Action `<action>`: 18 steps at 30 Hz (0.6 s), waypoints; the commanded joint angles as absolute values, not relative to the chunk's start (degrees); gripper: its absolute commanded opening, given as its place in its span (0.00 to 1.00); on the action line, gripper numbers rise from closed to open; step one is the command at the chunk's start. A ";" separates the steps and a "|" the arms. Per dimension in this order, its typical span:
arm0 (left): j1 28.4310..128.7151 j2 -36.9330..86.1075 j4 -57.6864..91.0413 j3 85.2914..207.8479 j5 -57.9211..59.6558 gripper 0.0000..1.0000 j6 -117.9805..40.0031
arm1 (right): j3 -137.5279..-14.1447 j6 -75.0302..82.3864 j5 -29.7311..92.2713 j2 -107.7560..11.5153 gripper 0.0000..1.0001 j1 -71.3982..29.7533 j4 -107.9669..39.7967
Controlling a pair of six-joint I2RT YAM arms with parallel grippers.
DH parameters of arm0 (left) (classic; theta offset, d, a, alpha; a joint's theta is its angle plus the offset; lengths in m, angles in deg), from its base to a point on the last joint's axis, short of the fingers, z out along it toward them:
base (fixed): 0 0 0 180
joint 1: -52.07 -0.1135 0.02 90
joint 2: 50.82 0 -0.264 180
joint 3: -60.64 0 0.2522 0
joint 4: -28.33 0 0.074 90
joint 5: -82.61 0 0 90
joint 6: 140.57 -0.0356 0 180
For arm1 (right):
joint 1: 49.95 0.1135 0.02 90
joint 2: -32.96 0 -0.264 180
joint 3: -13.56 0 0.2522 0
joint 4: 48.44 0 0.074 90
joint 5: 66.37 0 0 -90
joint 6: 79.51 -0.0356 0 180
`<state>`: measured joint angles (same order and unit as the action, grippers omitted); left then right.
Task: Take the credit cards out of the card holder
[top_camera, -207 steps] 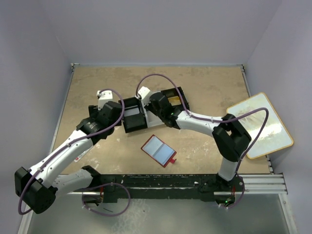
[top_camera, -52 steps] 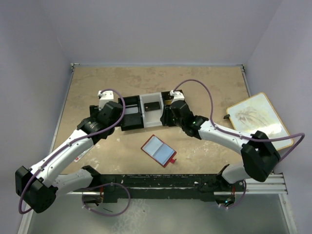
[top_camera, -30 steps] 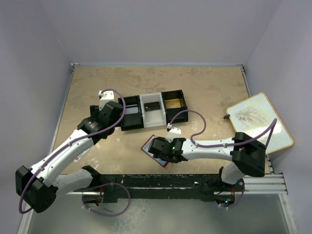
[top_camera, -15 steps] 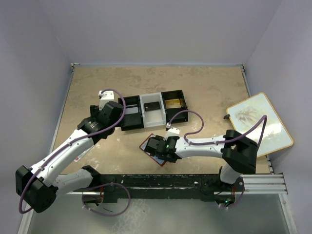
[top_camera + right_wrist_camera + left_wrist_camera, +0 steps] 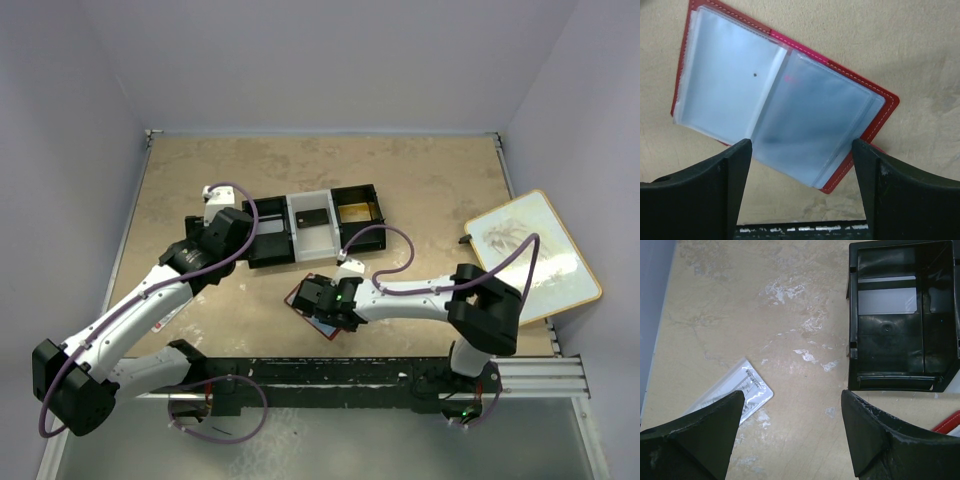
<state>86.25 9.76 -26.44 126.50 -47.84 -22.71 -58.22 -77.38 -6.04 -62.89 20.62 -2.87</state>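
Near the desk's (image 5: 420,180) front edge, betw. the two arm bases, the card holder (image 5: 780,95) lies flat & opened out, a red border round pale blue-grey clear sleeves. Can't tell if anything sits in the sleeves. R pincer (image 5: 800,145) hangs right over it w/ fingers spread wide & nothing pinched. In the wrist view they frame the holder's lower edge; contact can't be judged. From the top cam most of the holder is hidden under that pincer, only red corners showing.

L pincer (image 5: 792,395) is also spread, nothing betw. its fingers, over bare desk just beside the tray's (image 5: 270,262) left black bay. Tray sits farther back, apart from the holder, w/ black, white & black bays side by side. Dark card (image 5: 313,215) lies in the white mid bay, gold-ish card (image 5: 358,211) in the right black bay. Pale rectangle (image 5: 888,300) in the left bay could be a card or glare, can't tell. Clear packet (image 5: 747,387) lies flat on the desk, partly behind the L pincer finger on the left of the wrist view.
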 commanded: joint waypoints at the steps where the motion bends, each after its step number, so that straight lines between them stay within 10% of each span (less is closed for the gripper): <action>1: 86.08 9.82 -24.98 126.87 -47.65 0.76 -23.33 | -58.57 -75.91 -6.67 -67.01 0.84 18.38 -5.35; 18: 86.09 10.57 -24.87 126.81 -47.02 0.76 -23.54 | -59.98 -70.45 -8.32 -75.34 0.49 17.27 -2.21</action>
